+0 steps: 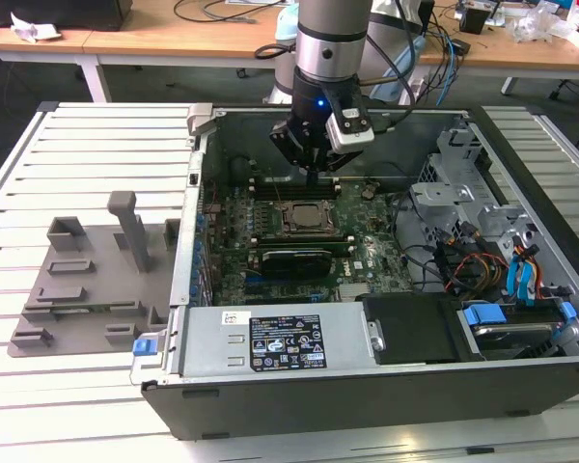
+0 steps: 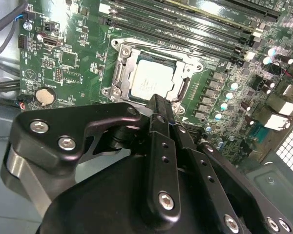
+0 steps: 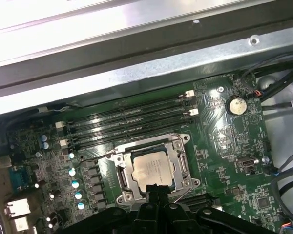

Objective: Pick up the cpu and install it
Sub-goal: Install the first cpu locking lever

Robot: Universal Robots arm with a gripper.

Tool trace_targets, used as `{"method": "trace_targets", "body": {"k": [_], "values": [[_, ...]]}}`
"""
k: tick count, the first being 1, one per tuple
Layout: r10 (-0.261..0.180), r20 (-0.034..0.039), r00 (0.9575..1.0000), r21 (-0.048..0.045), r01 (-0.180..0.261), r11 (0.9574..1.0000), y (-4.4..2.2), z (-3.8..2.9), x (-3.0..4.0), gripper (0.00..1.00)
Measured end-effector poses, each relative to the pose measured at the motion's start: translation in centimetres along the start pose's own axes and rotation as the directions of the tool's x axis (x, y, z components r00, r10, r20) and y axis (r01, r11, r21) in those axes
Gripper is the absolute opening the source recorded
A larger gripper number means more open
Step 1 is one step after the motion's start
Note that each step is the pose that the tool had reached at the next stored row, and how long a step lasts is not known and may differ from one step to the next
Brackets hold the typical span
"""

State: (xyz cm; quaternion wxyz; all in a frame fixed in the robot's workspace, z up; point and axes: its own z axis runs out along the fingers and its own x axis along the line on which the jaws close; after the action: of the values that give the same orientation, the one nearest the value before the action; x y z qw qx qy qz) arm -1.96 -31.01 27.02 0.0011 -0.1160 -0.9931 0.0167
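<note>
Leftmost in the exterior view, a grey fixture tray [image 1: 87, 289] lies on the slatted table [image 1: 10, 193]. Beside it, the open computer case [image 1: 367, 386] holds the motherboard [image 1: 270, 251]. The cpu [image 2: 151, 80] sits in its socket frame [image 2: 118, 73]. Above it hangs the gripper [image 2: 161, 105], fingers together, holding nothing.

The cpu [image 3: 152, 169] is lying flat, metal top facing up, inside the socket frame [image 3: 181, 158] on the green motherboard. It is showing as a small square chip with a silvery-grey lid, faint print and a thin darker rim. In both wrist views it is sitting square to the socket frame [image 2: 118, 74], the cpu [image 2: 151, 80] edges running parallel to the frame's inner edges.
</note>
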Motion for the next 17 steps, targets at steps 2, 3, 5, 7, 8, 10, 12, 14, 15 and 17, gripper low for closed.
{"method": "trace_targets", "body": {"k": [2, 3, 5, 7, 8, 10, 12, 14, 15, 17], "values": [[-0.021, 0.0007, 0.9998, 0.0000, 0.021, 0.9998, 0.00, 0.00, -0.01, 0.11], [-0.029, 0.0010, 0.9996, -0.0001, 0.029, 0.9996, 0.00, 0.00, -0.01, 0.11], [-0.043, 0.0015, 0.9991, 0.0000, 0.043, 0.9991, 0.00, 0.00, -0.03, 0.11], [-0.066, 0.0023, 0.9978, -0.0001, 0.066, 0.9978, 0.01, 0.00, -0.05, 0.11], [-0.072, 0.0024, 0.9974, -0.0001, 0.072, 0.9974, 0.01, 0.00, -0.06, 0.11], [-0.086, 0.0029, 0.9963, 0.0000, 0.086, 0.9963, 0.02, 0.00, -0.07, 0.11], [-0.106, 0.0036, 0.9944, 0.0000, 0.106, 0.9944, 0.02, 0.00, -0.09, 0.11], [-0.120, 0.0041, 0.9927, 0.0000, 0.120, 0.9927, 0.02, 0.00, -0.10, 0.11], [-0.129, 0.0044, 0.9916, 0.0001, 0.129, 0.9916, 0.03, 0.00, -0.11, 0.11], [-0.151, 0.0052, 0.9885, 0.0001, 0.151, 0.9885, 0.03, 0.00, -0.12, 0.11]]}}
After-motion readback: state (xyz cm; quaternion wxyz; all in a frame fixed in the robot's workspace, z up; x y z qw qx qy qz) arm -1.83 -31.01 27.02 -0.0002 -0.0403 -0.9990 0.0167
